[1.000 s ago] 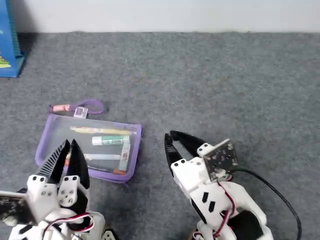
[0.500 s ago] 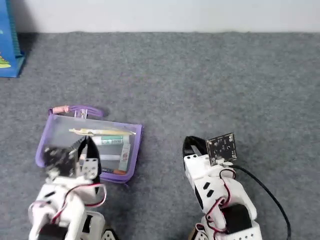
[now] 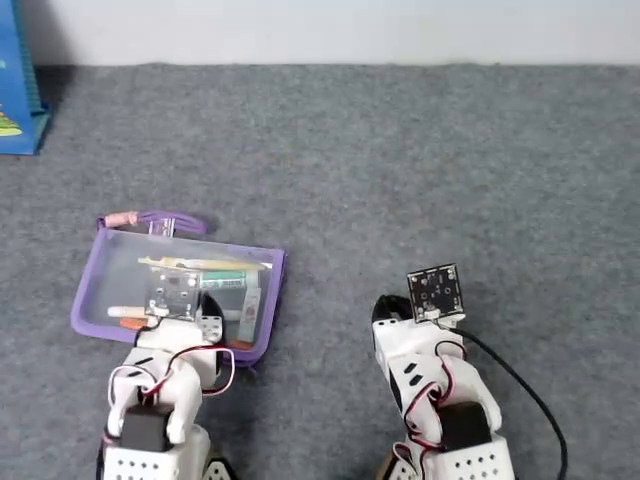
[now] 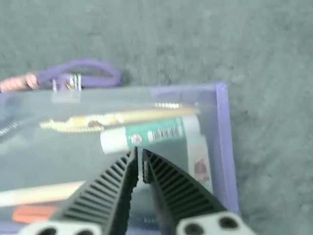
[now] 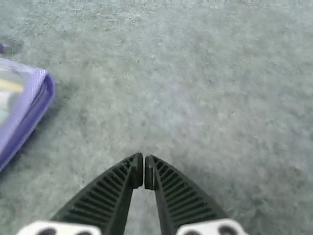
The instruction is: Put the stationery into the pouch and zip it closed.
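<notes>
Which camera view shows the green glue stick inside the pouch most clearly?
The left wrist view: the glue stick shows large through the clear pouch, just beyond the left hand. The high view has it small, partly behind the left arm. The right wrist view catches the pouch's purple edge.

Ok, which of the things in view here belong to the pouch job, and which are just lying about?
Job: clear purple-edged zip pouch; inside it, green-and-white glue stick, thin yellow pencil, pale stick, orange piece.
Lying about: blue box at the far corner.
</notes>
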You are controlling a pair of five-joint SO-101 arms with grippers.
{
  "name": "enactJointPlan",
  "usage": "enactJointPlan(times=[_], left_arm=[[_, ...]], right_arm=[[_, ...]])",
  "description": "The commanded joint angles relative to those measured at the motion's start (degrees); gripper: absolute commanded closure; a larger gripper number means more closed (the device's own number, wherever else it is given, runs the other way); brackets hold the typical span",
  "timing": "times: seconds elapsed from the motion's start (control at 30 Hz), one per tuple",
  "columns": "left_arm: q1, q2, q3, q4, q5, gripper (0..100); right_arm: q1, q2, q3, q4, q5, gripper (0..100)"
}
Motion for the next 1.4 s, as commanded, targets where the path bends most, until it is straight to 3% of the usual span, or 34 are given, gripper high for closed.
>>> enactJointPlan(times=[0.0, 0.23, 0.53, 0.67, 1.37], left_arm=[[-0.4, -0.5, -0.3, -2.0, -0.5, 99], [-6.0, -0.5, -0.3, -0.6, -0.5, 99], [-6.7, -0.5, -0.3, 12.8, -0.5, 99], [-6.8, -0.6, -0.3, 12.7, -0.3, 99], [-6.8, -0.6, -0.3, 12.7, -0.3, 99]], right_arm=[[0.7, -0.7, 1.1, 0.3, -0.5, 99.0], [0.8, -0.4, 1.1, 5.0, -0.3, 99.0], [0.8, -0.7, 1.1, 16.7, -0.3, 99.0], [0.8, -0.7, 1.1, 21.8, -0.3, 99.0], [0.6, -0.7, 1.1, 21.8, -0.3, 99.0]])
